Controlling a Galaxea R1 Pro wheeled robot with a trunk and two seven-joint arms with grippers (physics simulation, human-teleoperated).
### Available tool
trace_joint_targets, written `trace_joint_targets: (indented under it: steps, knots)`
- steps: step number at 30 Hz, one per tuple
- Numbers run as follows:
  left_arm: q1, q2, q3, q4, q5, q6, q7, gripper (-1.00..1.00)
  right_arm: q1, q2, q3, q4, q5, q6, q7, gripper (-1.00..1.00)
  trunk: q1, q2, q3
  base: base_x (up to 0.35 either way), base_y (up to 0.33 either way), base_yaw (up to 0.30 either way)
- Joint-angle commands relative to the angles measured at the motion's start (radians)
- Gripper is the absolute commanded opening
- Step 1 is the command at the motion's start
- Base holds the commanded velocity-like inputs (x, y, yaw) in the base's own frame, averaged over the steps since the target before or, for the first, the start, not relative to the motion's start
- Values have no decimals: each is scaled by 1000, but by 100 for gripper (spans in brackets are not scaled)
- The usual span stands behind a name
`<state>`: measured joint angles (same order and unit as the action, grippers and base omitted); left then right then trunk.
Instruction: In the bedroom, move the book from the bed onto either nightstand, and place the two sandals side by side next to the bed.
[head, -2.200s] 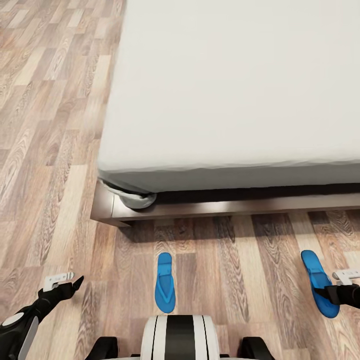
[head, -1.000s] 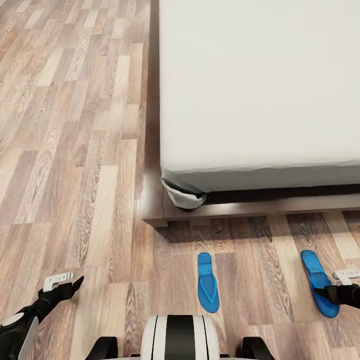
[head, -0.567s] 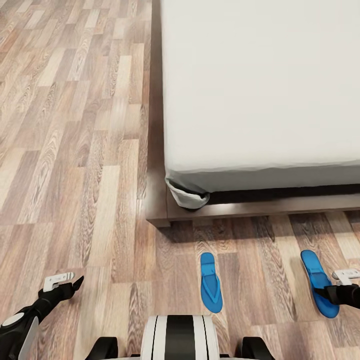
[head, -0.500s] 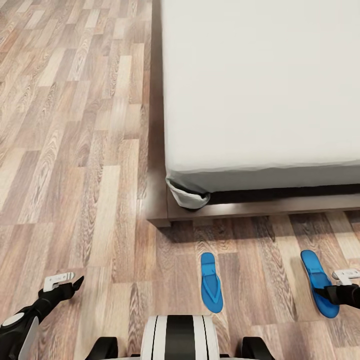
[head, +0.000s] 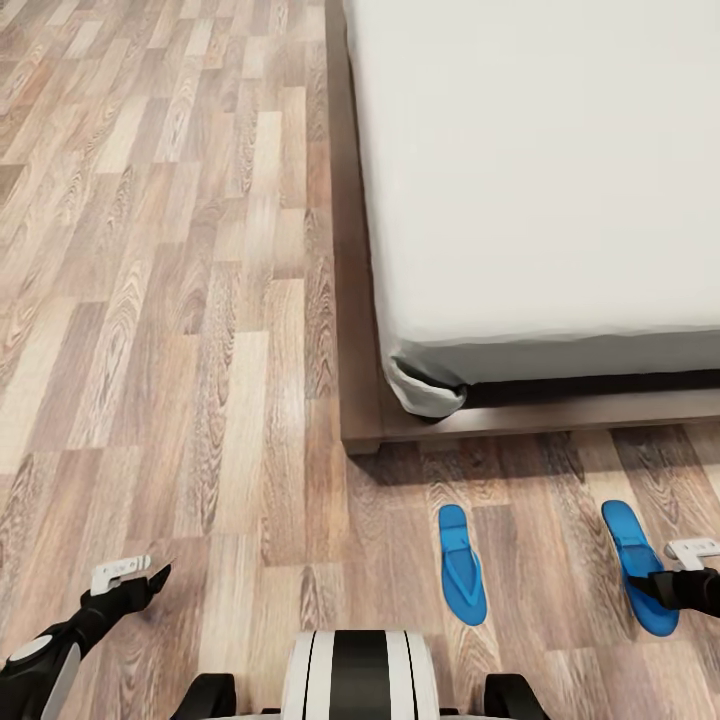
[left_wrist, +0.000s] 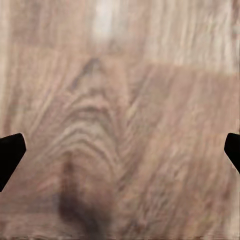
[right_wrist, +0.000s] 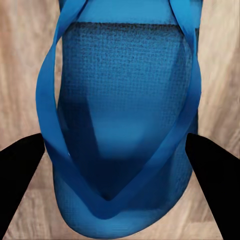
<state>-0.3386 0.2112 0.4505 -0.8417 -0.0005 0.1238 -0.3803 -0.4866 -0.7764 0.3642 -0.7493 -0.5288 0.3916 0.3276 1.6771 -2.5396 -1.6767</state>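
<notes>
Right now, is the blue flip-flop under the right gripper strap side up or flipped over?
Strap side up. The blue flip-flop shows its thong straps crossing over the textured footbed, between the right gripper's dark fingers.

two blue sandals (head: 463, 565) (head: 636, 566) lie apart below the bed (head: 540, 170).

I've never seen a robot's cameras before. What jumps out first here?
Two bright blue flat flip-flops: one lies on the wood-plank floor before the bed's corner, the other further right, at the right claw, whose wrist camera looks straight down on it. Behind them spreads the big pale-grey mattress on its dark-brown base.
</notes>
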Motion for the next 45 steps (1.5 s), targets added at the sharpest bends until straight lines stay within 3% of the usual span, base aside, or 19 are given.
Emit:
trace_joint_targets:
  steps: [1, 5, 7, 8, 10, 12, 14, 15, 16, 20, 22, 26, 32, 36, 45]
  knots:
    - [0, -1, 3, 7, 0, 7, -7, 100, -1, -1, 4, -1, -7, 4, 0, -100, 0, 0, -1, 0, 248, 0]
    - [0, -4, 1, 20, 2, -4, -9, 100, -1, 3, 4, -1, -7, 4, -1, -100, 0, 0, -1, 0, 245, 0]
    - [0, -4, 1, 21, 2, -10, -9, 100, -1, 24, 4, -1, -6, 4, 0, -100, 0, 0, -1, 0, 241, 0]
    - [0, -4, 1, 22, 3, -18, -9, 100, -1, 60, 4, -1, -3, 4, 0, -100, 0, 0, -1, 0, 238, 0]
    - [0, -4, 2, 22, 4, -23, -10, 100, -1, 91, 4, 1, 0, 4, -1, -100, 0, 0, -1, 0, 229, 0]
    - [0, -2, 4, 21, 5, -25, -39, 100, -1, 101, 4, 4, 1, 4, -1, -100, 0, 0, -1, 0, 197, 0]
    - [0, 0, 6, 17, 5, -28, -123, 100, -1, 105, 4, 5, 1, 4, -1, -100, 0, 0, -1, 0, 170, 0]
    - [0, 2, 12, 14, 4, -39, -201, 100, -1, 106, 4, 6, 1, 3, -1, -100, 0, 0, -1, 0, 150, 0]
    - [0, 3, 18, 13, 4, -45, -222, 100, -1, 106, 4, 6, 1, 3, -1, -100, 0, 0, -1, 0, 146, 0]
    - [0, 12, 114, -25, 5, -95, -312, 100, -1, 107, 4, 7, 1, 3, -2, -100, 0, 0, -1, 0, 108, 0]
    - [0, 11, 144, -85, 5, -101, -331, 100, -1, 108, 4, 7, 1, 3, -2, -100, 0, 0, -1, 0, 82, 0]
    - [0, 12, 160, -164, 8, -98, -351, 100, -1, 108, 4, 7, 1, 3, -2, -100, 0, 0, -1, 0, 103, 0]
    - [0, 12, 213, -259, 9, -44, -370, 100, -1, 108, 4, 7, 1, 3, -3, -100, 0, 0, -1, 8, 152, 0]
    - [0, 5, 233, -274, 5, -36, -379, 100, -1, 108, 4, 7, 1, 3, -5, -100, 0, 0, -1, 98, 162, 0]
    - [0, -21, 237, -272, -2, -36, -379, 100, -1, 108, 3, 47, 3, 3, -5, -100, 0, 0, -1, 61, 18, 0]
